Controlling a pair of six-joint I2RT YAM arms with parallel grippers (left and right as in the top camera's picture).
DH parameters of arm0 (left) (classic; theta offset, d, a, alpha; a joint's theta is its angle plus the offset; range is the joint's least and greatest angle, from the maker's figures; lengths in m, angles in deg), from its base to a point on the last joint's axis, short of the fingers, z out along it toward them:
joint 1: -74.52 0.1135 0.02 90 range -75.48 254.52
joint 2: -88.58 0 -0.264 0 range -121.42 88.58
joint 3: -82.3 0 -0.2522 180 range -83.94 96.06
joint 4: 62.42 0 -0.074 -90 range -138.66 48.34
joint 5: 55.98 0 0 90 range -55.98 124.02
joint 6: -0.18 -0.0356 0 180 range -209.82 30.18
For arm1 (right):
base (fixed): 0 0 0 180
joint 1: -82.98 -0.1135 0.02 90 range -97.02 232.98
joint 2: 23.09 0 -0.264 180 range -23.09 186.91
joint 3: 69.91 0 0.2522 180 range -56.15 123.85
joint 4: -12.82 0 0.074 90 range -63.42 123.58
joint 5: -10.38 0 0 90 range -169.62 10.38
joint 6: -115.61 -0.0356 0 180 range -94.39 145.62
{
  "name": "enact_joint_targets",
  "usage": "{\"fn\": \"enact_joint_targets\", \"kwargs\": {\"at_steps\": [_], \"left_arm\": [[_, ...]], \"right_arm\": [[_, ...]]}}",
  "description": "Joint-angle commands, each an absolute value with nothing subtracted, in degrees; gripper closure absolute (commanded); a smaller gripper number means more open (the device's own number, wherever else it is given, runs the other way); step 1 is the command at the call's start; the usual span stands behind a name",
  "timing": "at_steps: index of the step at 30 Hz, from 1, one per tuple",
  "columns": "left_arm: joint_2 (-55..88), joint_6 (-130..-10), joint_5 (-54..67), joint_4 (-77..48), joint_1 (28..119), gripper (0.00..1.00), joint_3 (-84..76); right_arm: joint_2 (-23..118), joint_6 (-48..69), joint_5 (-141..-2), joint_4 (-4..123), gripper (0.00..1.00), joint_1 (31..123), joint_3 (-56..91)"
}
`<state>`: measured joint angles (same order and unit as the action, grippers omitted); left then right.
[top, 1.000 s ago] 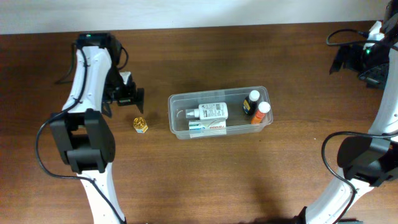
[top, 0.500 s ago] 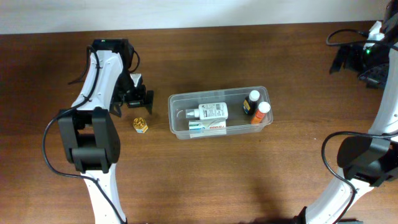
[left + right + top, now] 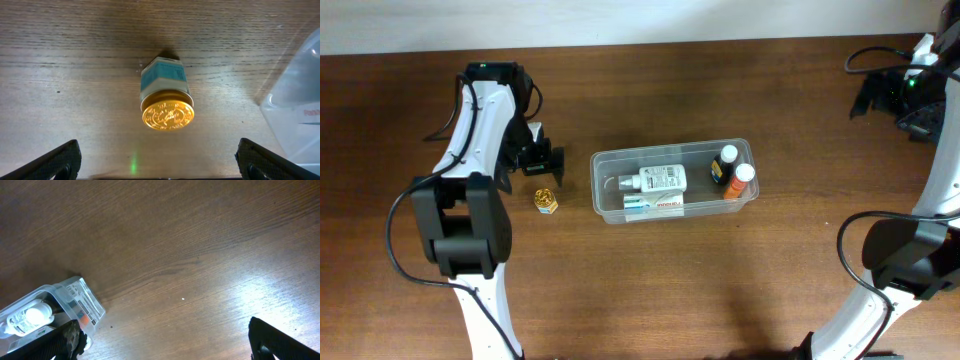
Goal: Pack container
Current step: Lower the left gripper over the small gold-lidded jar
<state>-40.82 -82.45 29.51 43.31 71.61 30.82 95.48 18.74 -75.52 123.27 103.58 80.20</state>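
Looking at the left wrist feed: left gripper (image 3: 159, 167) is wide open, both fingertips at the bottom corners of the view, nothing between them. It hangs over the bare table (image 3: 650, 290) on the far-edge side of a small jar (image 3: 165, 102) and is not touching it. The jar has a gold embossed lid and a teal-and-white label. It sits on the wood left of centre, near the container (image 3: 595, 172) but clear of its left end. I read it as upright, lid up.

The container is a clear plastic tub at about the middle of the tabletop, long side running left-right. Inside:
- white bottle (image 3: 656, 180) lying on its side along the far wall
- flat toothpaste-type box (image 3: 653, 204) along the near wall
- two small white-capped bottles at the right end, a dark one (image 3: 725, 163) and an orange one (image 3: 740, 181), just beside each other

Right gripper (image 3: 167, 347) is also spread open and empty. The right arm is parked up by the far right corner, well apart from the tub. Its wrist view catches only one end of the container at lower left; the rest is bare wood.
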Motion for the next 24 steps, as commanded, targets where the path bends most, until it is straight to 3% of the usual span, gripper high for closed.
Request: {"fn": "enact_joint_targets", "kwargs": {"at_steps": [1, 8, 17, 24], "left_arm": [[-34.09, -81.48, 29.16, 43.35, 71.89, 0.01, 30.4], [-29.37, -81.48, 29.96, 43.02, 71.89, 0.01, 29.05], [-23.2, -80.0, 30.53, 28.79, 71.91, 0.01, 11.78], [-23.6, -80.0, 32.61, 22.5, 71.91, 0.01, 9.7]], "right_arm": [[94.4, 18.94, -75.63, 123.25, 0.02, 104.01, 79.96], [94.4, 18.92, -75.63, 123.25, 0.02, 104.01, 79.96], [94.4, 18.92, -75.63, 123.25, 0.02, 104.01, 79.96], [94.4, 18.94, -75.63, 123.25, 0.02, 104.01, 79.96]]}}
